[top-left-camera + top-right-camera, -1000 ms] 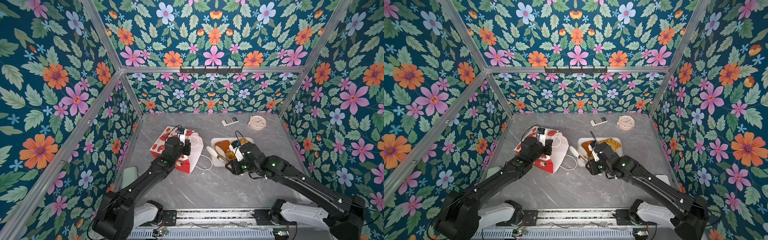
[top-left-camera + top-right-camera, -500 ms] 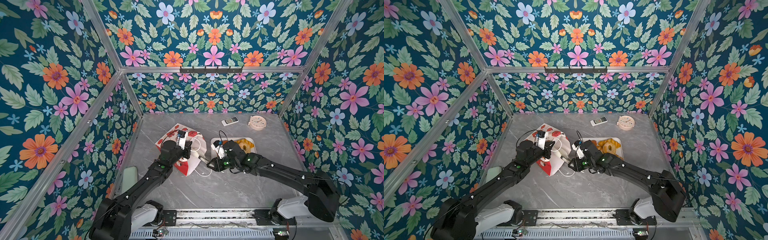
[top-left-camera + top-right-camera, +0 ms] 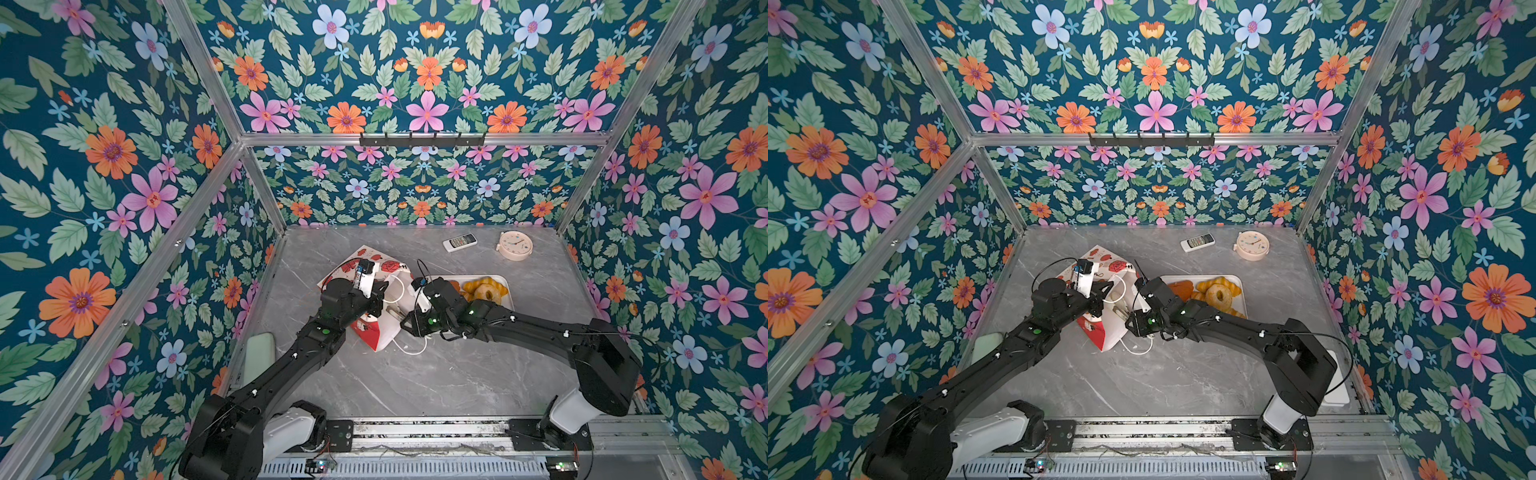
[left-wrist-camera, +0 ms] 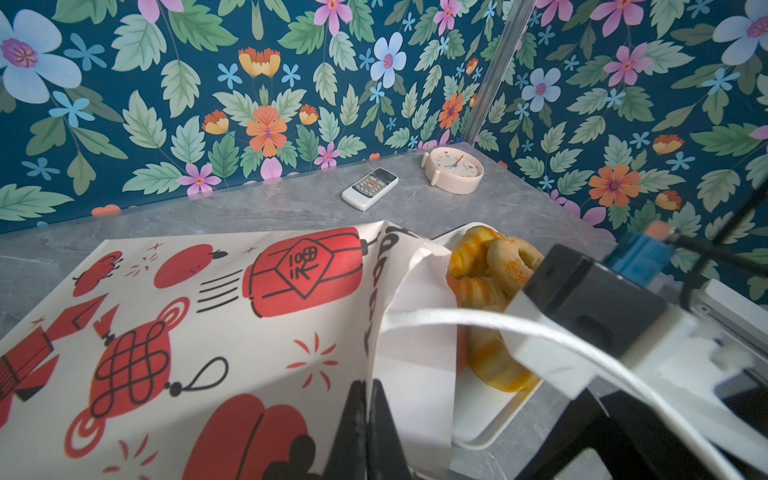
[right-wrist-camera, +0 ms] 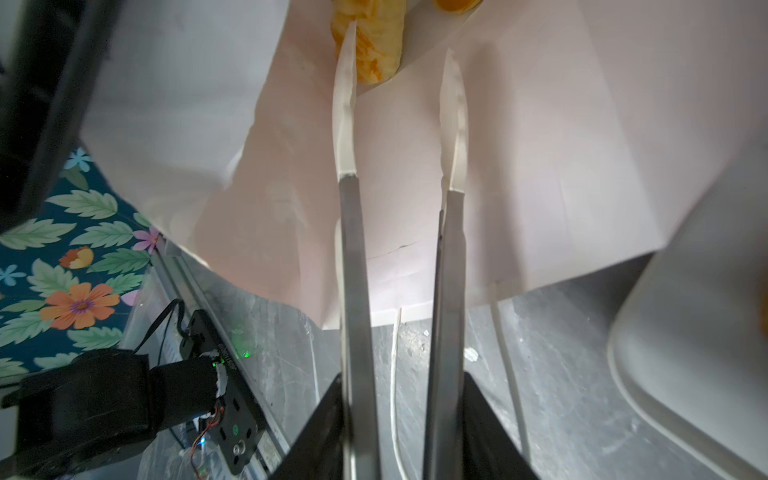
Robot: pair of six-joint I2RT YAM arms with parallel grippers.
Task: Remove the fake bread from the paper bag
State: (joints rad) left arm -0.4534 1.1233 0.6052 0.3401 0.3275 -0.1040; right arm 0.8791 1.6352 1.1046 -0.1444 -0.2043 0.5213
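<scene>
The paper bag lies on its side on the grey table, its white face with red prints turned up. My left gripper is shut on the bag's upper rim and holds the mouth apart. My right gripper reaches into the mouth with a pair of long metal tongs, held open and with nothing between their tips. Deep inside lies a yellow piece of fake bread, just beside one tip of the tongs. More fake bread lies in the white tray right of the bag.
A white remote and a round cream clock lie near the back wall. A pale green object rests at the table's left edge. The bag's white cord handles trail onto the table in front. Flowered walls close in three sides.
My right gripper has swung left from above the tray to the bag's mouth and pushed the tips of its tongs inside. The left gripper has kept its hold on the rim while the bag shifted a little.
</scene>
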